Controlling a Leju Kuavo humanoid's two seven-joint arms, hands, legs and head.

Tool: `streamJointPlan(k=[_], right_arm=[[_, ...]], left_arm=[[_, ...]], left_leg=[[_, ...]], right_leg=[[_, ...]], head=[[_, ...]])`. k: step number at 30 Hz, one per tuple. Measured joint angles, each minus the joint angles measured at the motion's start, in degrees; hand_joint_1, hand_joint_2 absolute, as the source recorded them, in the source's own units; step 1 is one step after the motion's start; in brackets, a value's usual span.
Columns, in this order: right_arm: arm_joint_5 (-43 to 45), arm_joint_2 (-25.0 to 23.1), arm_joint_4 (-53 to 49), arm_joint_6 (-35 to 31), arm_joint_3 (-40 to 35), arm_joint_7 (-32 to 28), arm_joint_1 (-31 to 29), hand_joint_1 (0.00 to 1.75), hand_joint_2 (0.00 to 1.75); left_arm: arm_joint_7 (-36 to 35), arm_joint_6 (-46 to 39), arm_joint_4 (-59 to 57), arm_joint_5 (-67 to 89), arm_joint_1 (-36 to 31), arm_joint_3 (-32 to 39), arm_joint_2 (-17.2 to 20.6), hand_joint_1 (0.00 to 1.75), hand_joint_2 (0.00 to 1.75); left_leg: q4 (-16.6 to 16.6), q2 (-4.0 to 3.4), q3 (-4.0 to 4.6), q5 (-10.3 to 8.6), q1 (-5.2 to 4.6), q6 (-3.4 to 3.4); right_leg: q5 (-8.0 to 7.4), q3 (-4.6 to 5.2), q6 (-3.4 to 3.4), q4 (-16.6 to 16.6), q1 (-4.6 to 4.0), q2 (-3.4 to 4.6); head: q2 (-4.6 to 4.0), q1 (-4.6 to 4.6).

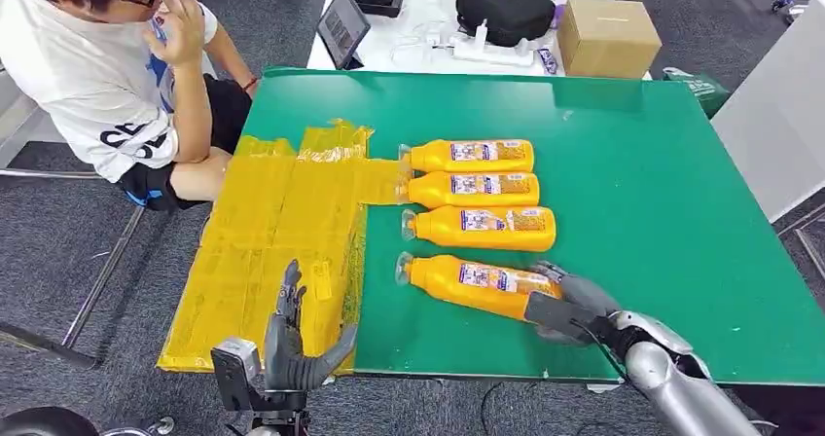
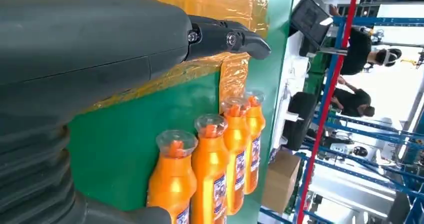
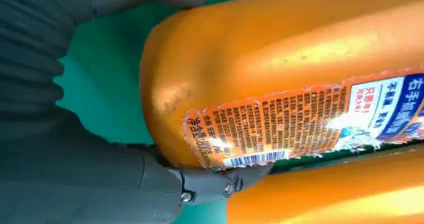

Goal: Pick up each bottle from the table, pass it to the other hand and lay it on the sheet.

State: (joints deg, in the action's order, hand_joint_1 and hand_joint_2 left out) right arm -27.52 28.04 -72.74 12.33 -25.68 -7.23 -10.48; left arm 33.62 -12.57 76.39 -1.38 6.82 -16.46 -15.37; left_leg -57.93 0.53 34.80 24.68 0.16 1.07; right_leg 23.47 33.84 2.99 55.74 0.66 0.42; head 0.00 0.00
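Right hand [image 1: 574,305] wraps the base end of the nearest bottle [image 1: 477,282], fingers on either side of the orange body, which lies flat on the green table [image 1: 662,212], so it's a grip low on the tail and not near the middle. That's the worry: lift from there and the capped end may droop or the smooth plastic may slide out. Beside this bottle, on its far side, three more bottles [image 1: 477,191] lie in a tidy row, the closest just beside it, so a swinging neck could knock them. Yellow sheet [image 1: 272,241] lies past the bottle's cap end, crinkled. Left hand [image 1: 292,344] waits over the sheet's near edge, fingers spread, holding nothing, so a sloppy handover could drop it short.
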Motion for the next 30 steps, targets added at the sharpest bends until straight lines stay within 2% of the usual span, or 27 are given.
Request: streamJointPlan(k=[9,10,11,15,16,20,24,28,30], right_arm=[[-0.3,2.4,-3.0,-1.7,-0.5,1.6,2.2,1.33,1.75],[-0.7,2.4,-3.2,-2.5,-0.5,1.6,2.6,1.48,1.75],[-1.1,2.2,-3.4,-3.2,-0.5,1.6,2.9,1.54,1.75],[-3.3,1.0,-3.9,-6.3,0.2,0.1,4.5,1.54,1.75],[-4.1,0.4,-4.0,-7.1,0.7,-0.4,5.1,1.73,1.75],[-5.3,-1.5,-4.4,-9.2,1.9,-2.0,6.3,1.75,1.75],[-6.0,-7.7,-5.5,-17.3,5.4,-9.0,8.9,1.75,1.75],[-0.1,-16.7,-9.9,-27.0,10.0,-17.3,11.4,1.75,1.75],[2.3,-20.4,-12.5,-29.9,12.2,-19.5,12.1,1.75,1.75]], left_arm=[[0.1,0.3,-0.6,-1.1,-0.1,0.0,-0.1,0.0,1.75],[0.1,0.3,-0.6,-1.2,-0.1,0.0,-0.1,0.0,1.75],[0.1,0.4,-0.6,-1.2,-0.1,0.0,-0.1,0.0,1.75],[0.1,0.3,-0.6,-1.5,-0.1,0.0,-0.1,0.0,1.75],[0.1,0.2,-0.6,-1.5,-0.1,0.0,-0.1,0.0,1.75],[0.1,0.1,-0.6,-1.5,-0.1,0.0,-0.1,0.0,1.75],[0.2,-0.9,-0.4,-1.5,0.1,0.0,-0.1,0.0,1.75],[0.5,-2.1,0.6,-1.8,0.8,0.0,-0.1,0.0,1.75],[0.7,-2.5,1.2,-2.1,1.1,0.0,-0.1,0.0,1.75]], left_leg=[[0.0,0.01,0.01,0.0,0.0,0.0],[0.0,0.02,0.01,0.0,0.0,0.0],[0.0,0.01,0.01,0.0,0.0,0.0],[0.0,-0.01,0.01,0.01,0.02,0.0],[0.0,-0.01,0.01,0.01,0.03,0.0],[0.0,-0.04,0.0,0.01,0.04,0.0],[0.0,-0.03,0.1,0.0,0.06,-0.01],[0.0,0.02,0.12,-0.01,0.09,-0.02],[0.0,0.02,0.13,-0.01,0.1,-0.03]], right_leg=[[0.01,0.0,0.0,0.0,0.0,0.0],[0.01,0.0,0.0,0.0,0.0,0.0],[0.01,0.0,0.0,0.0,0.0,0.0],[0.0,0.0,0.0,0.0,-0.02,0.0],[0.0,0.0,0.0,0.0,-0.02,0.0],[0.01,0.01,0.0,0.0,-0.03,0.0],[0.01,0.06,0.0,0.0,-0.05,0.0],[0.05,0.13,-0.04,0.1,-0.07,-0.01],[0.06,0.14,-0.04,0.1,-0.07,-0.01]], head=[[0.0,0.0],[0.0,0.0],[0.0,0.0],[0.0,0.0],[0.0,0.0],[0.0,0.0],[0.0,0.0],[0.0,0.0],[0.0,-0.04]])
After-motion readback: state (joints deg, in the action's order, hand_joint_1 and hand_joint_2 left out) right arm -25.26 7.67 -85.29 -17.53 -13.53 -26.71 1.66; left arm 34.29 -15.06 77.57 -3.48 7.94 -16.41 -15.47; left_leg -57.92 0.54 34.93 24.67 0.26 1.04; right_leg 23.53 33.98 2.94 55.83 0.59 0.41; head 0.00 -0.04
